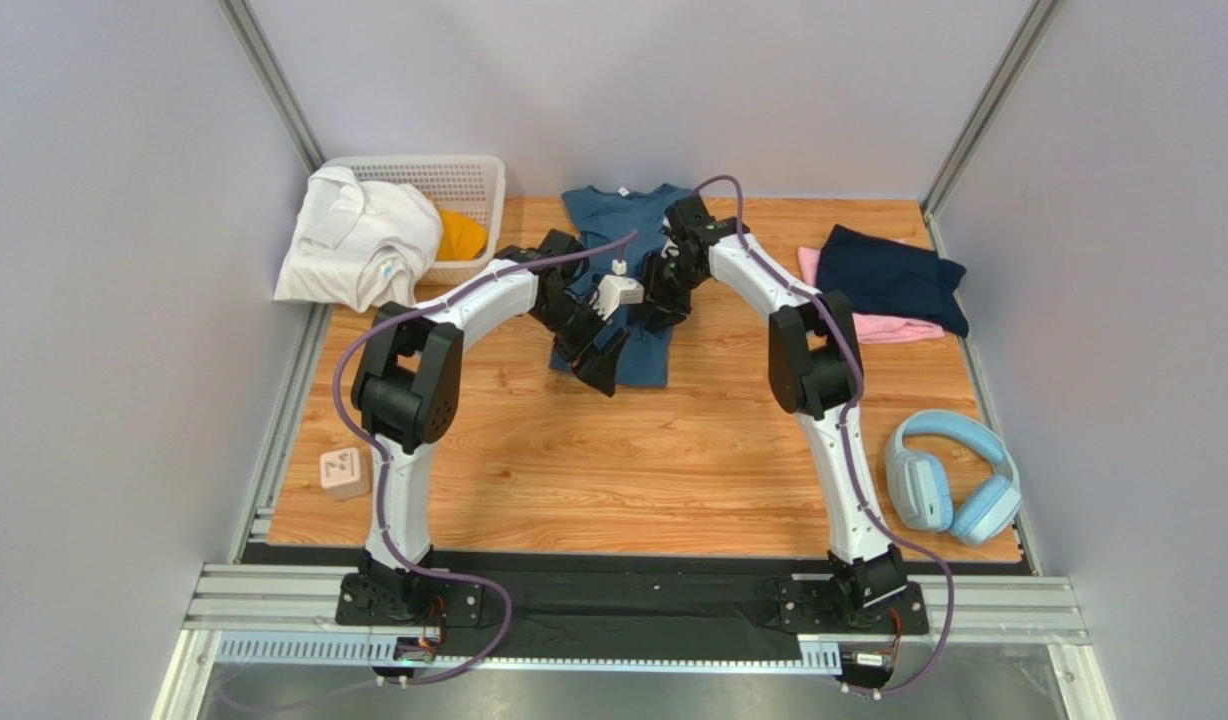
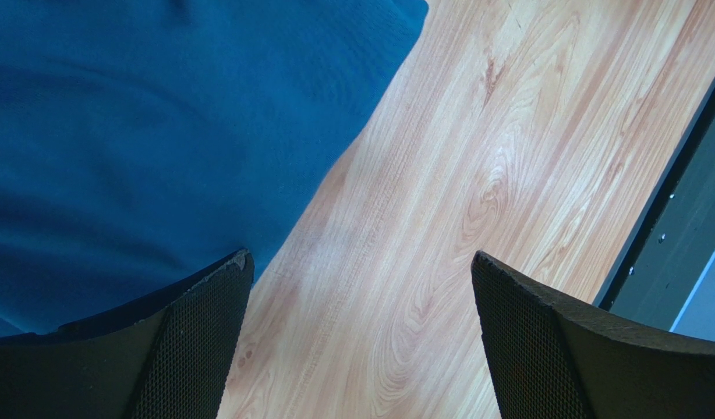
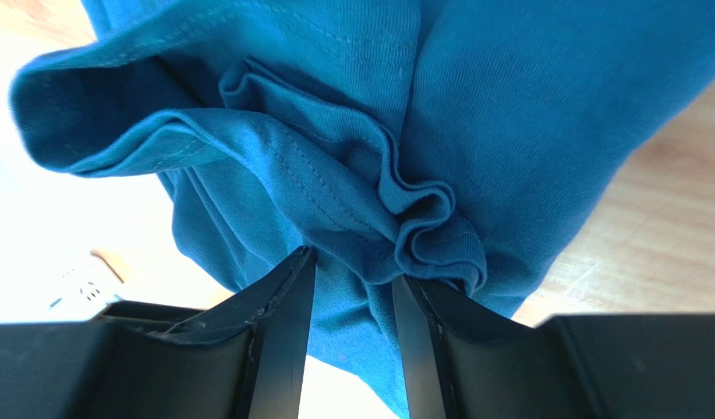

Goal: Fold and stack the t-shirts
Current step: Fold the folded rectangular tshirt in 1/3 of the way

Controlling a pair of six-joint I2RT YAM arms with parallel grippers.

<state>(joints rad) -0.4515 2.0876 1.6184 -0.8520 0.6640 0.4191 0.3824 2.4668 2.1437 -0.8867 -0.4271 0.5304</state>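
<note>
Blue t-shirt [image 1: 625,219]: far centre of surface [image 1: 650,450], long axis far-to-near, collar far.
Right jaws: closed on bunched fold in shirt's right-hand part, cloth gathered between them.
Left jaws: wide open, empty, at near hem; one finger over cloth, other over bare wood.
Right arm has hold; left best placed for hem.
Navy t-shirt [image 1: 891,278] on pink t-shirt [image 1: 894,329]: far right, well apart.
Bare wood nearward judged ample for folding.
</note>
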